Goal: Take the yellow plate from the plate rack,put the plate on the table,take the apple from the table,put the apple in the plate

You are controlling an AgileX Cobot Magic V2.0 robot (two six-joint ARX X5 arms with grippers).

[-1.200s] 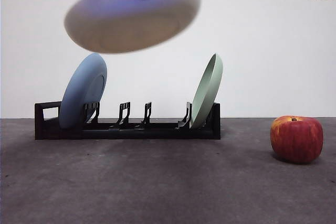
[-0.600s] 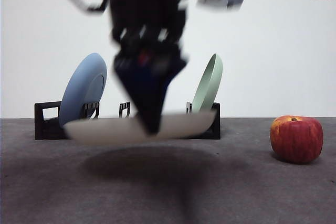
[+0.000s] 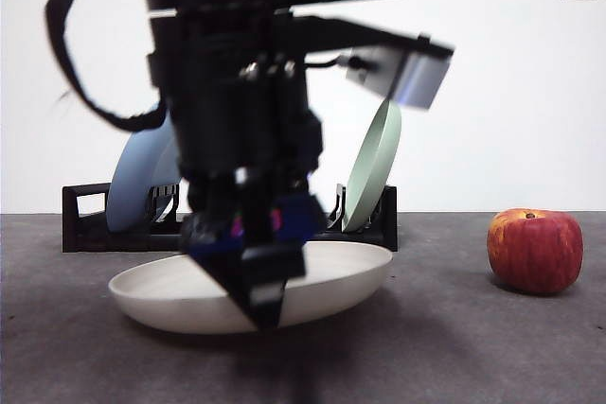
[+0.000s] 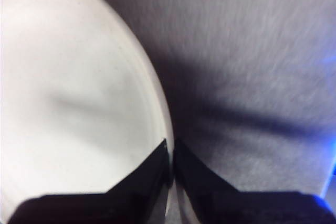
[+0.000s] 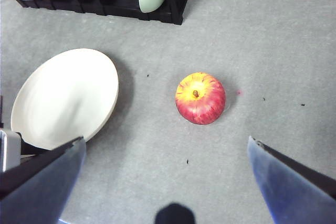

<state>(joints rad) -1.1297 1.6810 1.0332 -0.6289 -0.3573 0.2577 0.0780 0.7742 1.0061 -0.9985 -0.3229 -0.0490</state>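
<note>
Front view low, level; right wrist high overhead; both sharing plate (image 3: 322,281) (image 5: 65,98)

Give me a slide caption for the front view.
Left gripper sets the yellow plate on the table before the rack; apple waits alongside.

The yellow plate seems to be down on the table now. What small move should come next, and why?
Probably the left gripper should open and let go of the yellow plate. It is shut on the rim, and the plate appears to lie low on the table in front of the plate rack. The apple waits beside it, below the open right gripper.
</note>
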